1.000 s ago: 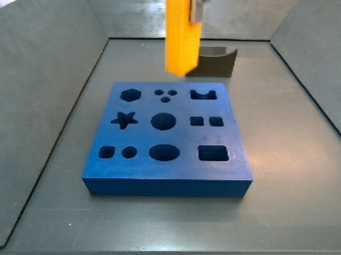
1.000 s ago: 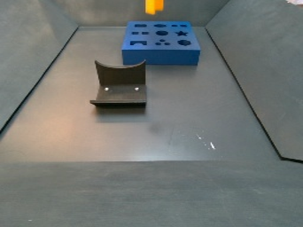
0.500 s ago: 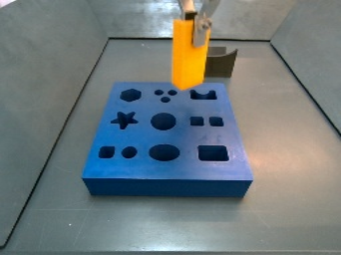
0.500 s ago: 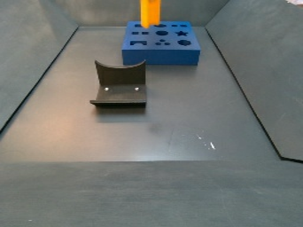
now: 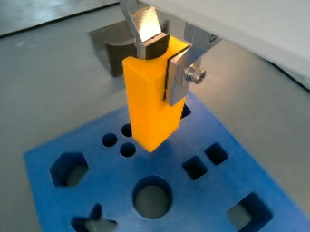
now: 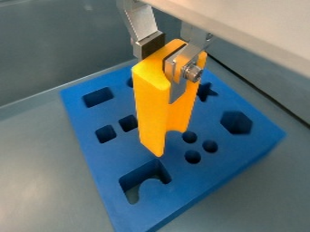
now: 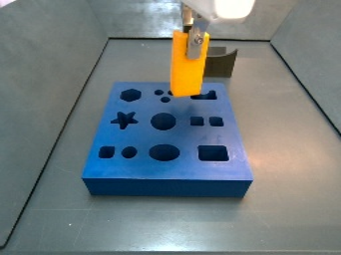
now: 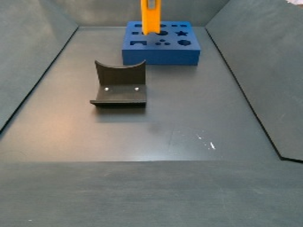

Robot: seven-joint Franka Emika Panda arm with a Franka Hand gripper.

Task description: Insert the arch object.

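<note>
- My jaws [image 5: 168, 56] are closed on the top of the arch [image 5: 151, 98], one silver finger [image 6: 184, 71] flat against each side; they also show in a side view [image 7: 194, 40].
- The arch is a tall orange-yellow block that I hold upright above the blue board [image 7: 167, 139]; it shows in both wrist views [image 6: 160, 101] and both side views [image 8: 151, 15].
- In a side view its lower end [image 7: 185, 90] is over the far row of holes in the board, near the arch-shaped hole [image 7: 204, 95]; I cannot tell whether it touches the board.
- The board lies flat on the grey worktop [image 8: 154, 133], at its far end in a side view [image 8: 162, 42].
- A dark fixture [image 8: 120, 84] stands on the worktop well apart from the board, nearer that camera.
</note>
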